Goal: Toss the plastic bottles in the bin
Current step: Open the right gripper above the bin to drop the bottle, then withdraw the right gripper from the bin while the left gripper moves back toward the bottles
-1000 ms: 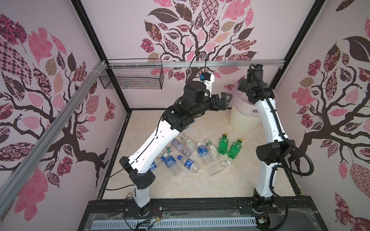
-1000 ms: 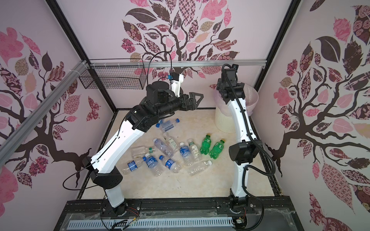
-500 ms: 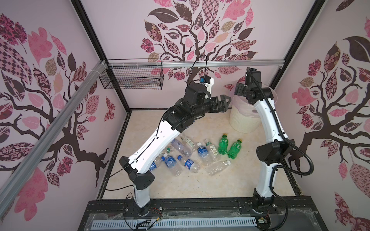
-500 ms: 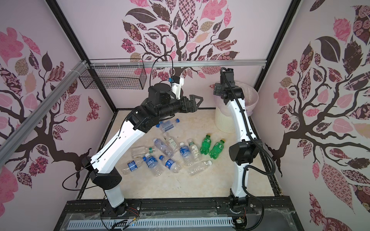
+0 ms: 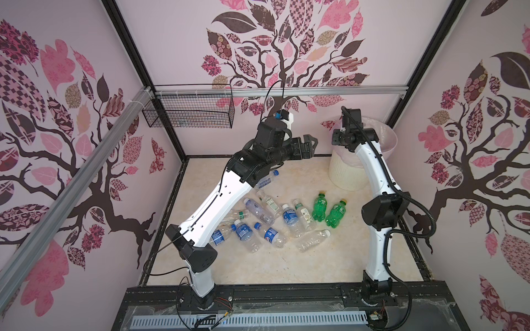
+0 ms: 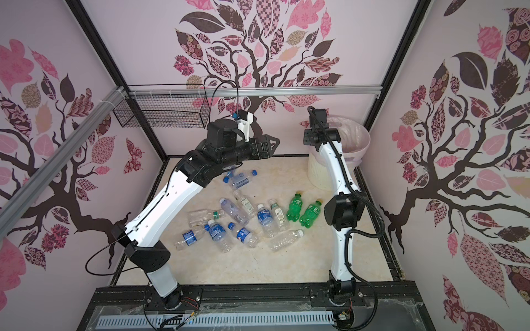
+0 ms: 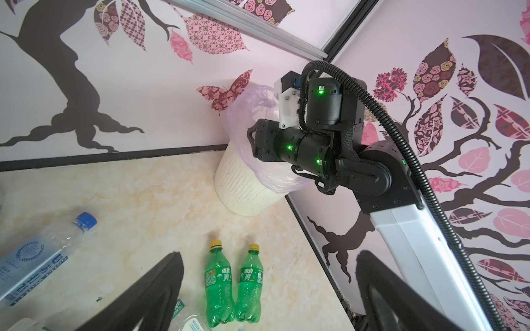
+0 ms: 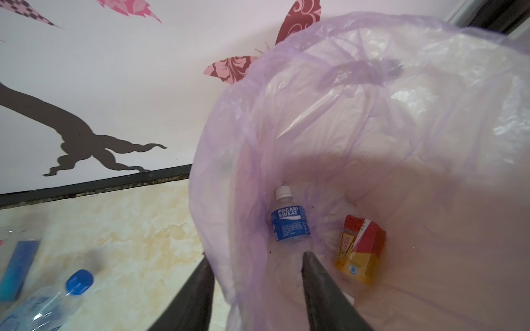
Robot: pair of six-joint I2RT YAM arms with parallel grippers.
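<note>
Plainly most of the job lies ahead. One Pocari Sweat bottle (image 8: 289, 223) lies at the bottom of the bin (image 5: 344, 176) beside a red-and-yellow carton (image 8: 360, 249). The other plastic bottles (image 5: 289, 217) lie on their sides in a tight cluster on the floor (image 5: 286, 266), several touching, with the two green bottles (image 5: 319, 205) on the side nearest the bin. The right gripper (image 8: 256, 258) hangs over the bin's left rim, jaws partway apart and holding nothing. In its wrist view one finger seems to sit outside the lilac liner bag (image 8: 372, 114) and one over the inside, so a careless pull-back could catch the loose plastic, drag the liner off or tip the bin. The left gripper (image 5: 309, 143), spread wide and empty, is raised near the right wrist; if both arms move there at once, they may knock together. Down in the heap, round bottles will likely roll when a neighbour is nudged, and thin clear walls may buckle and slip out of a hard pinch.
</note>
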